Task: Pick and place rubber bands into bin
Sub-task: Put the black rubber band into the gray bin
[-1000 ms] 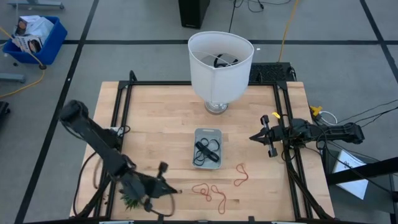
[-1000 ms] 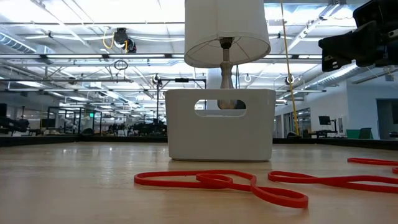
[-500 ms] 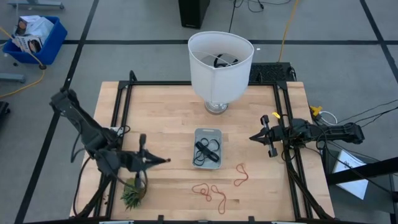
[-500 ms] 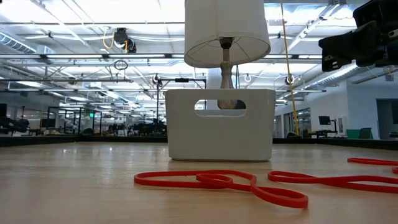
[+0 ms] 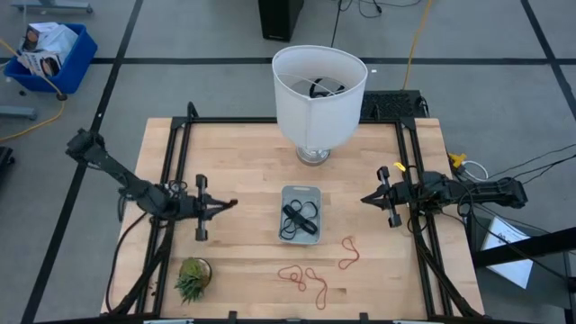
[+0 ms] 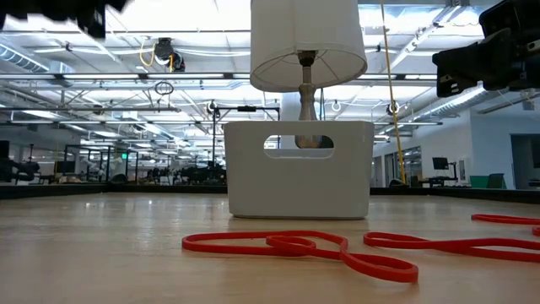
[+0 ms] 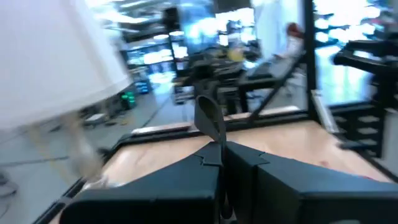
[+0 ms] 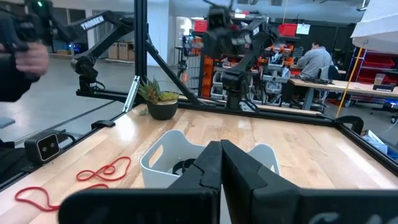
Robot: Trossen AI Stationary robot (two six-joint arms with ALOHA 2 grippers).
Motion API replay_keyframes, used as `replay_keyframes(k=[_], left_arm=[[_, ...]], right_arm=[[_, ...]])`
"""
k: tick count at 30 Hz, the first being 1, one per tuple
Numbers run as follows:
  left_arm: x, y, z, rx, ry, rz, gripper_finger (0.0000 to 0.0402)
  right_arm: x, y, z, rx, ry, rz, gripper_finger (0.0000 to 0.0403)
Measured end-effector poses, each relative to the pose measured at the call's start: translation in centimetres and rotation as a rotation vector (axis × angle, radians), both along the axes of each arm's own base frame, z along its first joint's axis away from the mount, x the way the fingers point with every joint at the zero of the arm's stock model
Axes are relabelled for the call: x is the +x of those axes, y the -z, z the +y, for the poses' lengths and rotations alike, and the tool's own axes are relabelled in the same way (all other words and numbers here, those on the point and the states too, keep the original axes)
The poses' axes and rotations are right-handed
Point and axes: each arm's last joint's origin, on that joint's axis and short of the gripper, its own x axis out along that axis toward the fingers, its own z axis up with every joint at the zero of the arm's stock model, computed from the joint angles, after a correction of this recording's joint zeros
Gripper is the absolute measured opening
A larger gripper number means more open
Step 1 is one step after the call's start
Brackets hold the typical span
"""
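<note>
Bands (image 5: pixel 301 278) are lying red on the bench (image 5: pixel 243 162) near the bin (image 5: pixel 301 214); left hand (image 5: pixel 227 204) and right hand (image 5: pixel 367 198) are hovering, fingers together.

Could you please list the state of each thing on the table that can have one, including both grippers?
Bin: upright, holding dark bands.
Dark bands: tangled inside the bin.
Red bands: loose on the table, outside the bin.
Lamp: upright behind the bin.
Plant: upright near the table's front left corner.
Left gripper: shut on a dark band, left of the bin.
Right gripper: shut, empty, right of the bin.
</note>
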Motion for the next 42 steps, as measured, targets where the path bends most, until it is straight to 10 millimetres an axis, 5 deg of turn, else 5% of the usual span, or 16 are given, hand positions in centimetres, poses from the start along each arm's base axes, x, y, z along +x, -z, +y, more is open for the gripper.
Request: replay_keyframes(k=[7, 18, 30, 42], left_arm=[[0.4, 3.1, 2.4, -0.095, -0.021, -0.039, 0.0007], [2.2, 1.9, 4.1, -0.194, -0.045, -0.002, 0.0006], [13.6, -3.1, 2.8, -0.027, 0.03, 0.329, 0.0006], [24.6, 2.1, 2.6, -0.006, 0.162, 0.735, 0.0006]], right_arm=[[0.0, 0.0, 0.0, 0.0, 0.0, 0.0, 0.0], [0.0, 0.0, 0.0, -0.004, 0.0, -0.001, 0.0], [0.0, 0.0, 0.0, -0.004, 0.0, -0.005, 0.0], [0.0, 0.0, 0.0, -0.018, 0.001, -0.005, 0.0]])
